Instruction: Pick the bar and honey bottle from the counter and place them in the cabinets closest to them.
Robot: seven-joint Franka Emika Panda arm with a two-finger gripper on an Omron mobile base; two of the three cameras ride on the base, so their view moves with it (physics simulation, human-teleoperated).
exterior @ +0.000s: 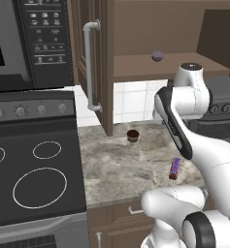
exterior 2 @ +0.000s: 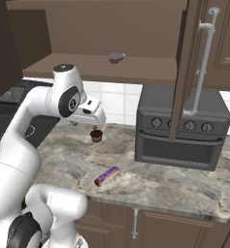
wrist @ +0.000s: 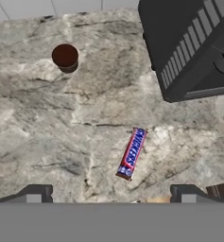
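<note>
the bar [wrist: 132,153] is a little flat candy bar in a blue-purple wrapper with reddish-brown ends, white lettering down the middle. it's lying flat on the counter [wrist: 47,142], a mottled grey-beige stone top, near the front edge and a bit diagonal to it [exterior 2: 106,176]. from the left side it sits toward the right end of the stone [exterior: 174,167]. the cabinets [exterior 2: 87,68] above are dark brown wood, door [exterior: 94,63] swung open with a long grey tube handle, plain shelf inside. can't spot the honey bottle anywhere
</note>
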